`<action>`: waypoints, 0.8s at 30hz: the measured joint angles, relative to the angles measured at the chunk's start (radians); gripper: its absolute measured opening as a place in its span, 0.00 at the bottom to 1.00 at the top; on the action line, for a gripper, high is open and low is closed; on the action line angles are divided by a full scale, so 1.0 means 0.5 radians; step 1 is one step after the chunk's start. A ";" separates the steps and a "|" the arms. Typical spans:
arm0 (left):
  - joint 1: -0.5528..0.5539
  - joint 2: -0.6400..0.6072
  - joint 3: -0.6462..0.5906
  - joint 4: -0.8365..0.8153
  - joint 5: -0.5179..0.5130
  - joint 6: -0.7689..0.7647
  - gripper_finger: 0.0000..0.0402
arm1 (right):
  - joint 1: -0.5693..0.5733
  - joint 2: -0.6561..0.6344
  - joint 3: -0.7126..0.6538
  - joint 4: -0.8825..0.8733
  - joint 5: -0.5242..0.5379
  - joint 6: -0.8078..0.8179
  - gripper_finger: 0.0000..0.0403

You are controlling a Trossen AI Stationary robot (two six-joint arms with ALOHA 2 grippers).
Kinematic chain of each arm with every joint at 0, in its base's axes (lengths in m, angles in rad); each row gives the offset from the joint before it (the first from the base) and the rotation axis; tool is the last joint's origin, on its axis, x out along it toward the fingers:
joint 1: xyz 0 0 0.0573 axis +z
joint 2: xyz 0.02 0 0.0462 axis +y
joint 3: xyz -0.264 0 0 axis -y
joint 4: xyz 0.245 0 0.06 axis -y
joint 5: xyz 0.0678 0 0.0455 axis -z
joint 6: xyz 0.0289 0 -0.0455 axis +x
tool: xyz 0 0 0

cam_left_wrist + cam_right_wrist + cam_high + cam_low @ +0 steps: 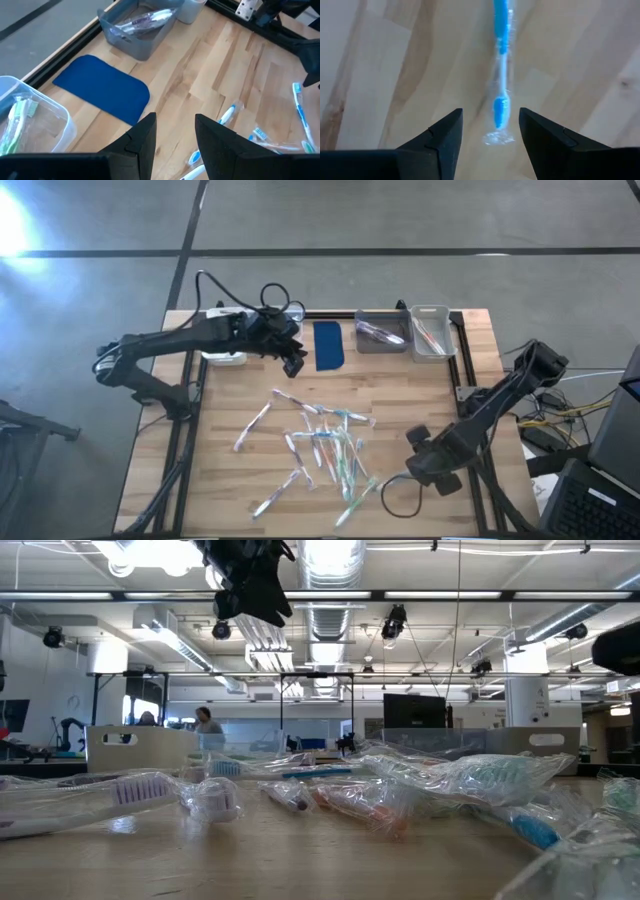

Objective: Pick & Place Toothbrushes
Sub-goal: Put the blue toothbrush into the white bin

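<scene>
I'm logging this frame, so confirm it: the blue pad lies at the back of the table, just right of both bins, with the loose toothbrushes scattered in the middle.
Not quite. In the high view the blue pad lies just left of the grey bin and the clear bin, not right of them. The rest stands: it is at the back of the table, and the loose toothbrushes are scattered in the middle.
</scene>
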 joint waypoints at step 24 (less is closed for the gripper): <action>-0.001 -0.002 0.000 0.001 0.002 -0.044 0.35 | 0.056 0.001 -0.384 0.489 0.107 0.099 0.29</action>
